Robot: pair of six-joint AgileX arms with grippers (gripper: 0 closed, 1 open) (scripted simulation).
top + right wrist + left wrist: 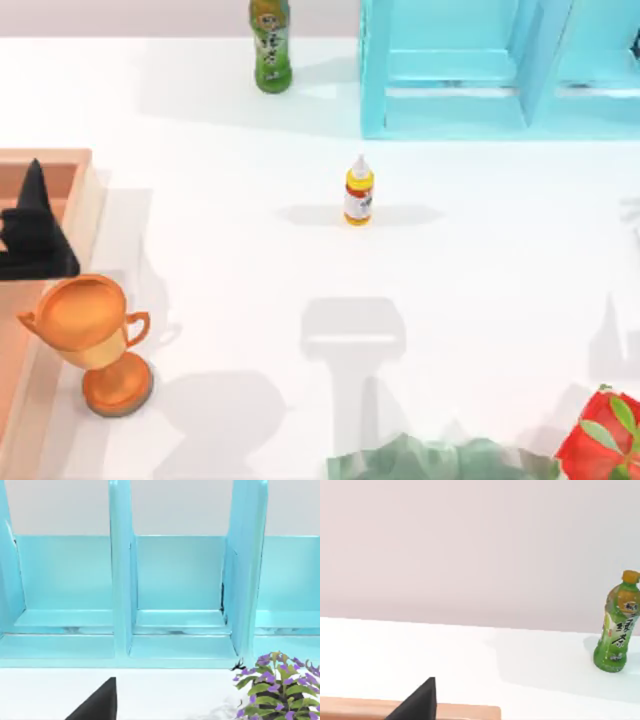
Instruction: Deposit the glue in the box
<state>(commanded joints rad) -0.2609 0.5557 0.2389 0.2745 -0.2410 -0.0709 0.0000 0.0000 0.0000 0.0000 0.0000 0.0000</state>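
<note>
Near the table's centre, the glue (pixel 359 191) stands upright, untouched, well apart from the box (pixel 82 195) at the left edge. Left gripper (pixel 36 232) hovers above that box; its finger state cannot be told.

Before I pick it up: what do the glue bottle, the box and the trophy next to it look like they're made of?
The glue looks like smooth plastic: a yellow-orange body, white pointed nozzle and a printed white-and-red label. The box seems to be matte wood, peach to orange-brown with thick light rims, though no grain is visible. The trophy appears to be polished metal, copper-orange with soft highlights on the bowl; painted plastic is also possible.
</note>
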